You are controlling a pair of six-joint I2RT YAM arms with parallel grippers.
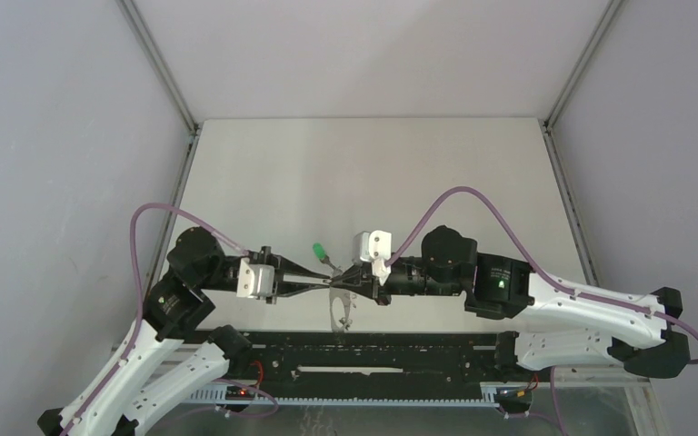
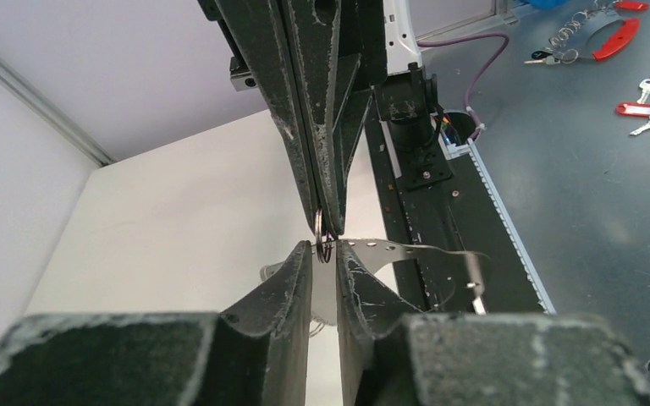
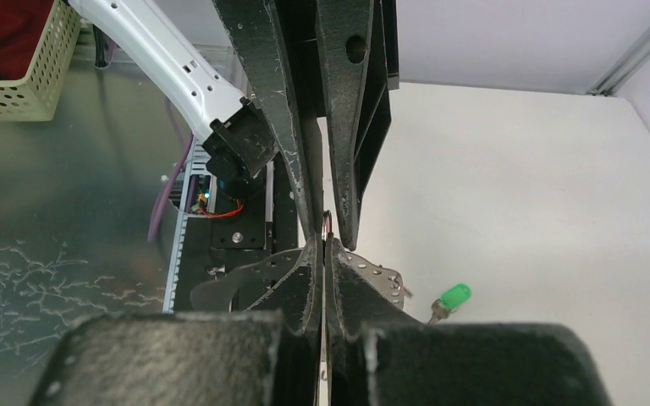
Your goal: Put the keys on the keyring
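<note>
Green-headed key (image 3: 454, 297) (plastic head) beside grey keyring (image 3: 377, 275)

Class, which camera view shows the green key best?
The right wrist view: the green key appears large, its head clear against the table. The top view shows it small; the left wrist view does not show it.

Robotics lab, my bench: grey panel walls (image 1: 45, 136) on aluminium struts (image 1: 159, 64) box in the white table (image 1: 373, 173). Tagged keys (image 2: 639, 108) at upper right of left wrist view, perforated basket (image 3: 25, 72) at upper left of right wrist view.
</note>
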